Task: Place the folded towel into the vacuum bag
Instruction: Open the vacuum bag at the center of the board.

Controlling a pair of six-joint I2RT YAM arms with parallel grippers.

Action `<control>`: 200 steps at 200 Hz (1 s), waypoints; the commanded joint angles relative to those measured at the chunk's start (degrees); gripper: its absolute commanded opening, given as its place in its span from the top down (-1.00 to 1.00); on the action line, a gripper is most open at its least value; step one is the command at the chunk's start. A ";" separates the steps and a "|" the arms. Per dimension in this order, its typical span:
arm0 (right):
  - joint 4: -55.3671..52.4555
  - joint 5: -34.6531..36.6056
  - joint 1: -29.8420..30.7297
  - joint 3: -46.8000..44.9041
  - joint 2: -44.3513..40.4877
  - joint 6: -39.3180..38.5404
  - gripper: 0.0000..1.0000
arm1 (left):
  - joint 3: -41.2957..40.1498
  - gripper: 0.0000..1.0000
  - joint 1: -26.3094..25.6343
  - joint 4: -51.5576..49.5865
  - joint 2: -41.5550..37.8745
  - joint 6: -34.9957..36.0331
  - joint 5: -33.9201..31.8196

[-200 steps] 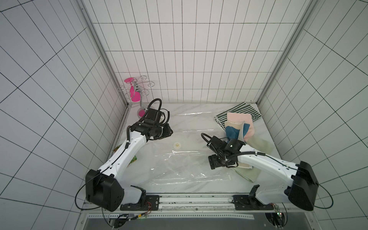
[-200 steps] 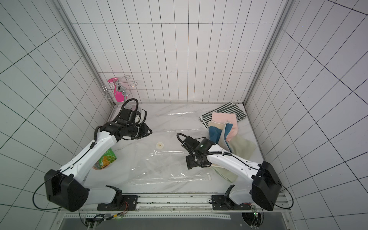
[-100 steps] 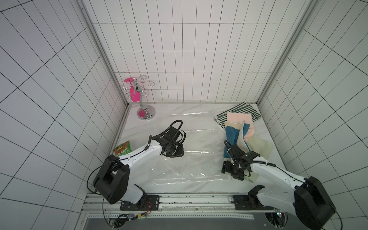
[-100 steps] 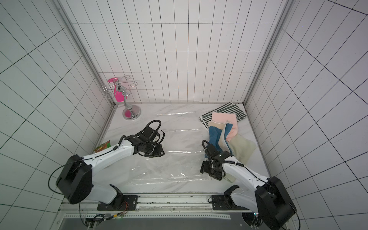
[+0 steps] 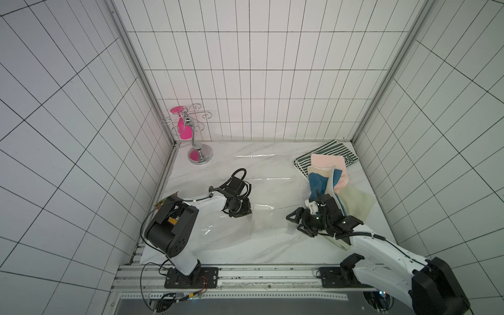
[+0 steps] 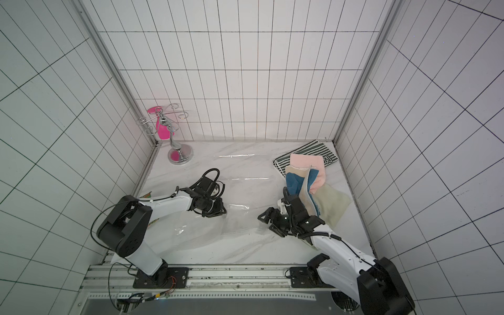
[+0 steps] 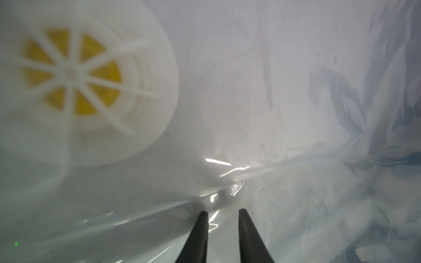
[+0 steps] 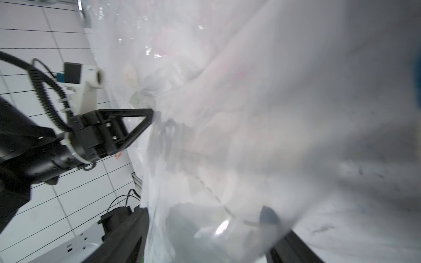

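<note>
**Now both arms work the vacuum bag, towels still outside**

A second ago the left jaws hovered farther back over flat film. They have since come forward and down onto the vacuum bag (image 5: pixel 268 191) and narrowed, with a slim gap still between them. The right jaws stay spread wide at the bag's edge nearest the towels. The film between the two arms now lies rumpled, and neither pair appears to have clamped it, so opening the mouth looks like the step in hand.

The folded towels (image 5: pixel 327 177) sit stacked on the tabletop (image 5: pixel 272 253) just behind the right jaws, outside the bag. Only the left wrist view shows the white valve (image 7: pixel 75 77), yellow behind its spokes, beside the left jaws, with a crease of film running between them. In both top views the arm hides the valve. The right wrist view shows film billowing between the right jaws.
</note>
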 commanded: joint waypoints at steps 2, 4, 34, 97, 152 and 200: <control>5.99 -3.21 -0.68 2.39 3.81 2.03 -0.59 | -2.21 0.48 0.27 0.05 3.74 -0.98 -0.37; 6.68 -3.17 -0.72 2.31 4.06 2.31 -0.59 | -2.07 0.48 0.30 -0.07 3.80 -0.90 -0.35; 14.35 -2.07 -0.67 1.81 6.59 6.44 -0.56 | -0.82 0.48 0.30 -0.75 3.83 -0.56 -0.48; -0.13 -1.72 -1.26 13.38 1.27 8.18 -0.63 | 1.03 0.47 -2.26 -2.49 1.54 -0.97 -0.44; -0.74 -0.50 -2.19 12.49 1.10 11.78 0.60 | 1.78 0.47 -2.58 -3.55 -0.64 0.89 -1.05; -3.18 -2.88 -5.21 10.78 -2.00 12.56 0.72 | 7.02 0.44 -0.16 -10.30 -5.30 5.53 1.24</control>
